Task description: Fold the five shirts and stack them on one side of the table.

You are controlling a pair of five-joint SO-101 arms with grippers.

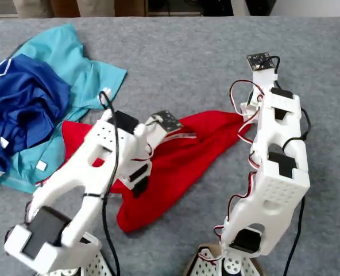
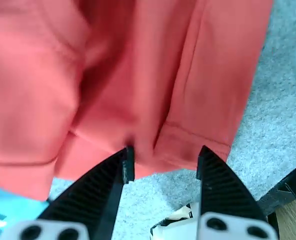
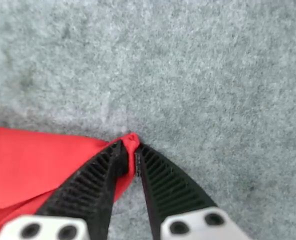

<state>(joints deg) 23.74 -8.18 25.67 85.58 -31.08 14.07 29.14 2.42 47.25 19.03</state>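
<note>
A red shirt (image 1: 181, 155) lies crumpled across the middle of the grey table. My right gripper (image 3: 133, 150) is shut on the shirt's pointed right corner (image 1: 240, 119), which in the high view sits just under the right arm (image 1: 276, 155). My left gripper (image 2: 165, 155) is open, its black fingers (image 2: 119, 175) straddling a folded hem of the red shirt (image 2: 138, 75) near its front edge. From above, that gripper (image 1: 137, 181) hangs over the shirt's left half. A teal shirt (image 1: 92, 75) and a dark blue shirt (image 1: 26, 103) lie heaped at the far left.
Bare grey felt (image 1: 187, 57) stretches across the far middle and the right side. Both arm bases stand at the front edge, the left base (image 1: 72, 261) next to the right one (image 1: 227, 261). A strip of teal shirt (image 2: 3, 210) shows beside the left fingers.
</note>
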